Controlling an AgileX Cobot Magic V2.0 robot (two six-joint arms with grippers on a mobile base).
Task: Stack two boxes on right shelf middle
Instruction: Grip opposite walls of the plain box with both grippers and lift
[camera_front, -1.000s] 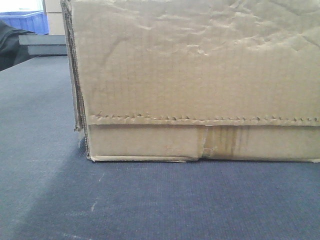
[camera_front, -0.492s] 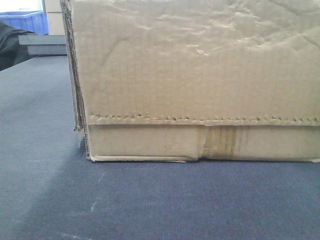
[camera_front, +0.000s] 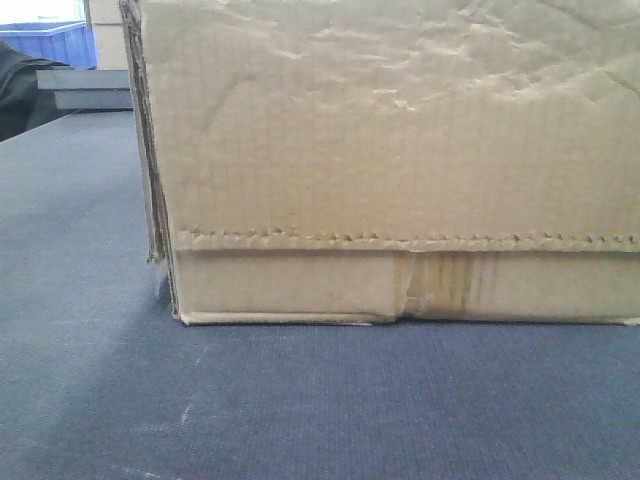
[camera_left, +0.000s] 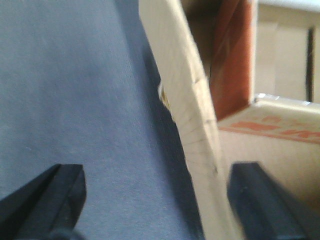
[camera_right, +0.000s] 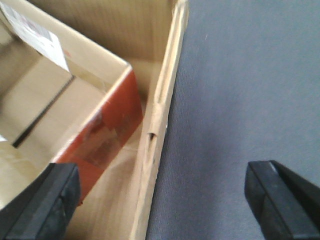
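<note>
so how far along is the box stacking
Nothing is shelved: the carton sits on the grey table, with a red-sided box inside it. In hand: the left pincer and right pincer are open, each straddling a side wall. To do: close, lift, place on the shelf, which is not in view.

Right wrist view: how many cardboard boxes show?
2: a large tan corrugated carton, centre wall; a smaller orange-red-sided cardboard box inside it, left. Others may be hidden.

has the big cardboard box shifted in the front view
No. The cardboard box has its lower left corner on the grey table at the same spot, with the same gap to the blue bin behind.
</note>
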